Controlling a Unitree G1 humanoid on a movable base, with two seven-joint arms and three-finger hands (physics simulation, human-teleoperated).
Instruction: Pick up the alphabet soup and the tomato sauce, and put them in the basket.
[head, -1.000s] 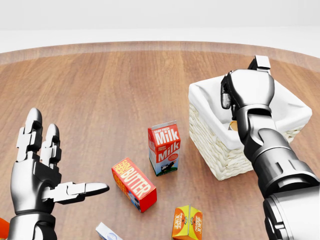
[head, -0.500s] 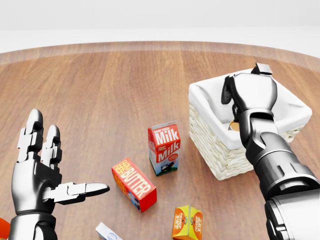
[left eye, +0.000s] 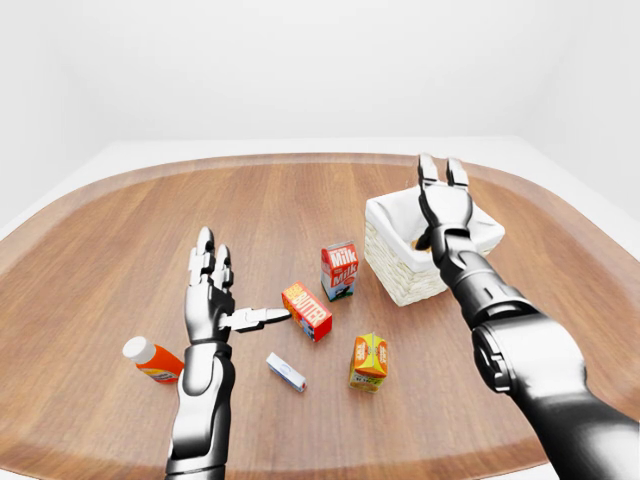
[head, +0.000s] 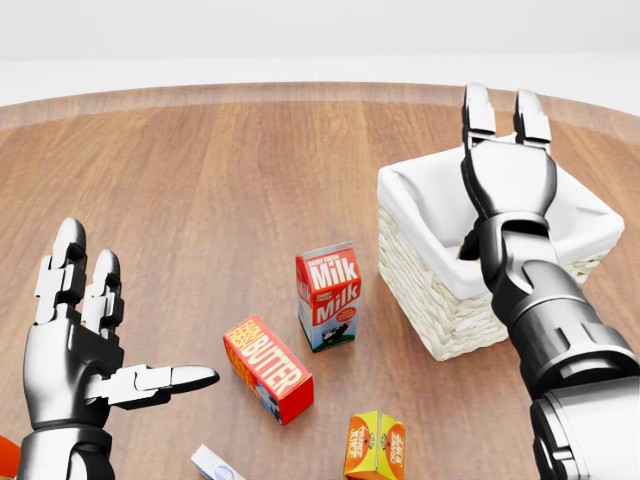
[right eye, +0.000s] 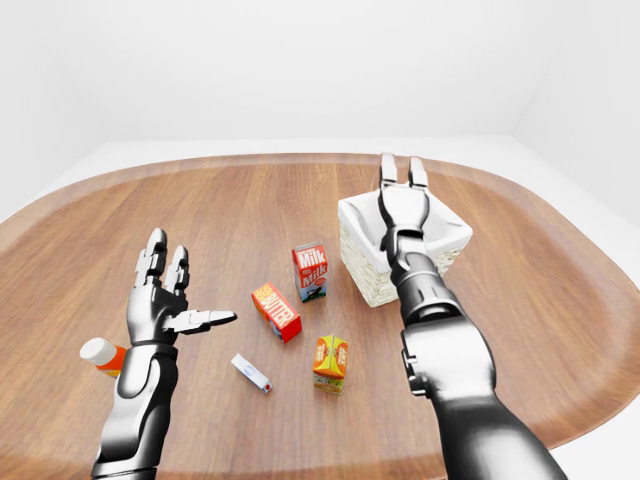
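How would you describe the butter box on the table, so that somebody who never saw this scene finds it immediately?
Start at the white basket on the right of the head view and move left past the upright milk carton. Just below and left of the carton lies the butter box. It is the only red-orange box lying flat, with "BUTTER" in big white letters, unlike the small upright orange carton below it.

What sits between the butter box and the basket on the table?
The milk carton, upright on bare wood, lies between the butter box and the basket, touching neither; the head view shows it best.
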